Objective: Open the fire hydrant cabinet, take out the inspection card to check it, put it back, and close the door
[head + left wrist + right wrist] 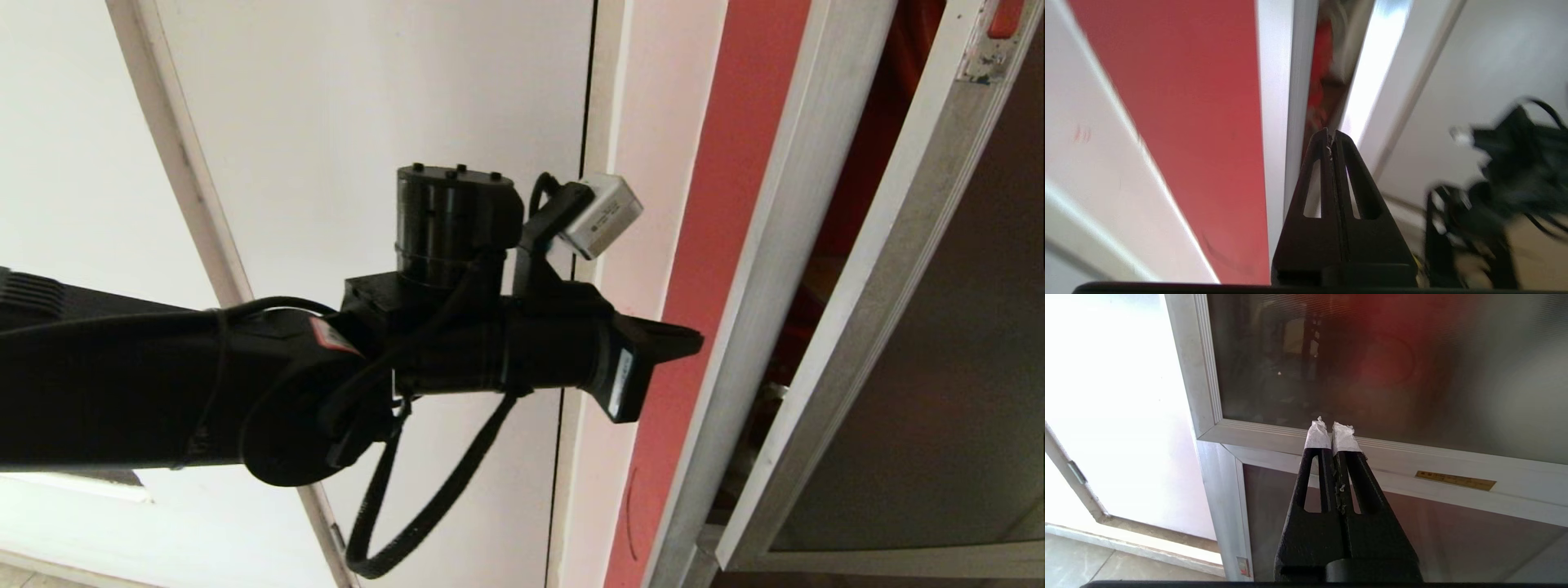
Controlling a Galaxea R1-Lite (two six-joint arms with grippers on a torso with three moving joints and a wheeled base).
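Note:
The fire hydrant cabinet stands at the right with a brushed-silver frame beside a red strip. Its door, dark glass in a silver frame, hangs a little ajar, and dark red interior shows through the gap. My left gripper is shut and empty, reaching level across the white wall with its tip just short of the cabinet frame. In the left wrist view the left gripper points at the narrow gap. My right gripper is shut, low before the door's bottom rail. The inspection card is hidden.
A plain white door fills the left of the head view behind my left arm. Under the glass door is a lower dark panel with a small brass plate. Pale floor lies at the lower left of the right wrist view.

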